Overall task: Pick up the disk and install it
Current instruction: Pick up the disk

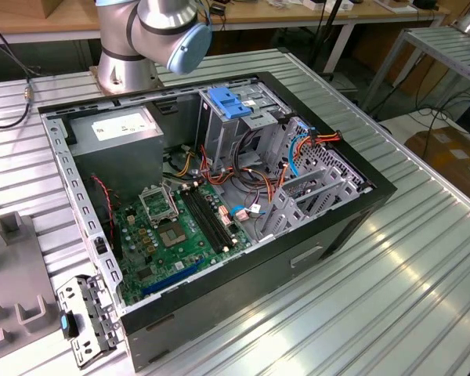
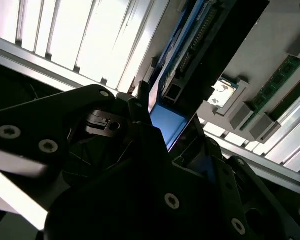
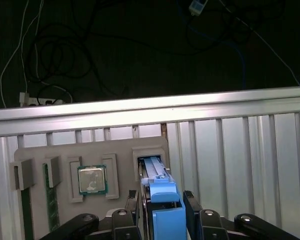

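In both wrist views the disk [image 3: 162, 200] [image 2: 168, 125] stands on edge, a dark slab with blue side rails. Its far end sits at a slot of the grey holder plate [image 3: 65, 160]. My gripper [image 3: 161, 202] [image 2: 162, 117] straddles the disk, one finger [image 3: 134, 210] pressed against each broad side, so it looks shut on it. The open computer case [image 1: 329, 227] lies on the table in the exterior view, with its drive cage and blue latch [image 1: 231, 103] at the back.
The holder plate also carries a processor chip [image 3: 92, 180] and memory sticks [image 3: 51, 200]. Beyond it runs the table's edge rail [image 3: 150, 110], with cables on the dark floor. The arm's base [image 1: 125, 66] stands behind the case.
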`<state>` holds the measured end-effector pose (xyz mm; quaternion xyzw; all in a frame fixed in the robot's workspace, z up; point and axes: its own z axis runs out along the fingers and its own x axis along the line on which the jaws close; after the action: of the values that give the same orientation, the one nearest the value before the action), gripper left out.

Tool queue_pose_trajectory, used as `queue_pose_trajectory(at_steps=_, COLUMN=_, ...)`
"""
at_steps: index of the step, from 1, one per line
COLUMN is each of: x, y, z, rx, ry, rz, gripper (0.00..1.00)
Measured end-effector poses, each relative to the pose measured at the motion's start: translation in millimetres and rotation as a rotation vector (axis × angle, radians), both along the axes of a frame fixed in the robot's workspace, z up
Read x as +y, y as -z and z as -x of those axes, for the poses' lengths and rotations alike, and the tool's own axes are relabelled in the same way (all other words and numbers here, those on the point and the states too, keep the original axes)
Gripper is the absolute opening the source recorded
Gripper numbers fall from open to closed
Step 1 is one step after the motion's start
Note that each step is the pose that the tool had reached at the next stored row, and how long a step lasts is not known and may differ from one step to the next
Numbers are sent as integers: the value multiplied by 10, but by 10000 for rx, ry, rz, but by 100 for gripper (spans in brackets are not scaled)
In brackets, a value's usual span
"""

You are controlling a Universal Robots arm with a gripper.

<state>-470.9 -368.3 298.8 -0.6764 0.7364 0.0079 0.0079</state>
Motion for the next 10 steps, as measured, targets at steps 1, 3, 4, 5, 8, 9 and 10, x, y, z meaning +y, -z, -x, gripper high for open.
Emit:
queue_pose_trajectory(at_steps=1, x=0, y=0, z=0, rx=0, ry=0, rz=0, gripper=48)
queue_pose_trajectory(at_steps=3, x=0, y=2, z=0, rx=-1, ry=0, rz=-1, gripper=48)
queue_pose_trajectory(at_steps=4, x=0, y=2, z=0, rx=-1, ry=0, rz=-1, gripper=48)
queue_pose_trajectory(at_steps=5, x=0, y=2, z=0, rx=-2, ry=0, rz=-1, gripper=48)
queue_pose_trajectory(at_steps=8, x=0, y=16, z=0, rx=-1, ry=0, rz=-3, gripper=48)
queue_pose_trajectory(at_steps=9, x=0, y=24, z=0, rx=9, ry=0, rz=-1, gripper=48)
queue_pose_trajectory(at_steps=10, x=0, y=33, z=0, rx=13, ry=0, rz=-1, gripper=48)
